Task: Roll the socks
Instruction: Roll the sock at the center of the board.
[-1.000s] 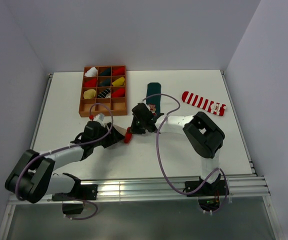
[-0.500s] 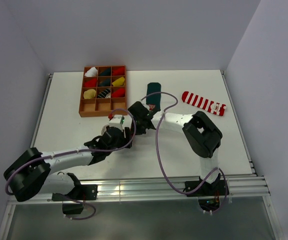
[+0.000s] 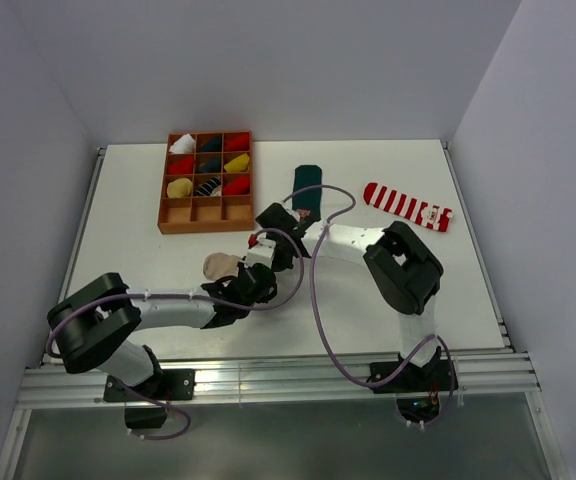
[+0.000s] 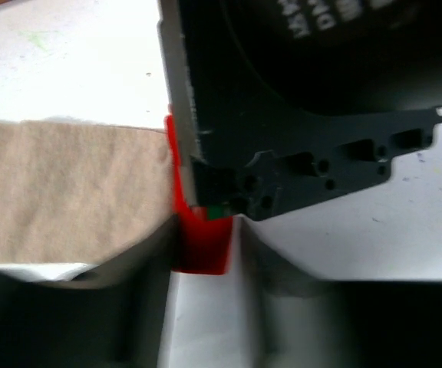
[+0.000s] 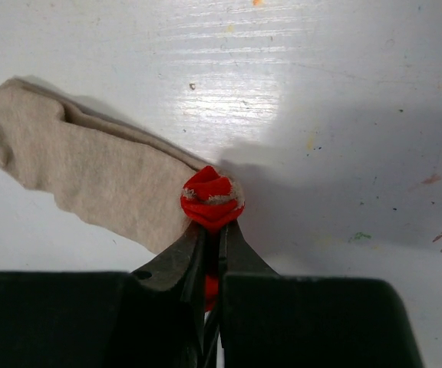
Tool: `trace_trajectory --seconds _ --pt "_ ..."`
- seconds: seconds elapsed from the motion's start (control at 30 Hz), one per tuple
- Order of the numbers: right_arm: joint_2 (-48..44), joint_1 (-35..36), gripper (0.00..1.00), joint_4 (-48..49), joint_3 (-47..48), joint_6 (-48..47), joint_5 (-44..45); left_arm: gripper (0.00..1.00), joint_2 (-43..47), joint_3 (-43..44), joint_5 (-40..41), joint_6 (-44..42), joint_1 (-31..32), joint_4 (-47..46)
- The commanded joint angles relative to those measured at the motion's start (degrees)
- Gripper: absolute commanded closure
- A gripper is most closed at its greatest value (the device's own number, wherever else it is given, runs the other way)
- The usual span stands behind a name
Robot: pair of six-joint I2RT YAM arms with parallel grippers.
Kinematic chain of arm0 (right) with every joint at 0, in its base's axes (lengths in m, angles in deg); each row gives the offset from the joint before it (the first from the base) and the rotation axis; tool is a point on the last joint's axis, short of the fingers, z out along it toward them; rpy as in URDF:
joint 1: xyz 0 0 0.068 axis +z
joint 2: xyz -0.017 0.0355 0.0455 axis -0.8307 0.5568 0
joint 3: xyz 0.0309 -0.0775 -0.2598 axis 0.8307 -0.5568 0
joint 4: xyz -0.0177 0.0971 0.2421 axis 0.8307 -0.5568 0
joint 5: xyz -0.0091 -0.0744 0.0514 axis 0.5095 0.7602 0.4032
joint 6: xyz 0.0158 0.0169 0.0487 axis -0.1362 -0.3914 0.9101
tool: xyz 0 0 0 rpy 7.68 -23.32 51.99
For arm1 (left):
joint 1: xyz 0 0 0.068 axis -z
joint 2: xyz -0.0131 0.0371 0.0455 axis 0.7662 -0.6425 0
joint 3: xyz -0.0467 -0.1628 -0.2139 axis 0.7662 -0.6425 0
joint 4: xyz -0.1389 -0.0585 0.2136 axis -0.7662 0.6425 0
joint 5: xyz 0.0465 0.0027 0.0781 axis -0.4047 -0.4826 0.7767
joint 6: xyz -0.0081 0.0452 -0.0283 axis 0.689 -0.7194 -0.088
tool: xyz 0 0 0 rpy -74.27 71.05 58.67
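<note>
The beige sock [image 5: 90, 180] lies flat on the white table, also seen in the top view [image 3: 219, 265]. Its red toe [image 5: 212, 201] is bunched up, and my right gripper [image 5: 215, 224] is shut on it at mid-table [image 3: 266, 238]. My left gripper [image 4: 206, 239] reaches in from the left [image 3: 259, 258]. Its jaws stand apart on either side of the red toe [image 4: 202, 244], with a gap showing on the right side. The dark green sock [image 3: 307, 189] and the red-and-white striped sock [image 3: 407, 205] lie flat farther back.
An orange divided tray [image 3: 206, 213] at the back left holds several rolled bundles in red, yellow, white and dark colours. The right gripper's black body [image 4: 305, 100] fills the upper part of the left wrist view, close in front of my left gripper.
My left arm has swung right, from the sock's middle to the red toe, and its jaws have narrowed. The beige part now lies uncovered. The right gripper has kept its grip.
</note>
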Motion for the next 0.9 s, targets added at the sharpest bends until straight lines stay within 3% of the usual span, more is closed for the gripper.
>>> trace_trajectory --seconds 0.0,0.07,0.1,0.17,0.33,0.57,0.87 --pt "1.3 0.5 1.00 -1.7 2.7 0.4 -0.6 0.67 -1.7 2.7 2.7 -1.0 1.0 0.7" --pt "1.3 0.4 1.00 -1.8 2.8 0.4 -0.9 0.80 -3.3 3.7 3.4 -1.0 1.3 2.3" --pt "1.3 0.4 1.00 -1.7 2.9 0.4 -1.0 0.92 -4.3 4.2 3.7 -1.0 1.5 2.9" --pt "1.2 0.4 1.00 -1.3 2.7 0.5 -1.7 0.99 -5.4 4.9 3.5 -1.0 1.6 3.8" --pt "-0.7 0.0 0.98 3.4 -0.1 1.1 -3.5 1.00 -4.8 4.6 2.5 0.4 1.6 4.6" --pt "-5.8 -1.2 0.63 11.2 -4.2 0.9 -4.2 1.00 1.4 1.5 -12.0 4.5 -4.4 3.5" --pt "-12.7 -2.8 0.38 22.4 -12.9 3.7 -1.6 0.99 6.0 -5.8 -28.9 13.5 -17.6 -1.7"
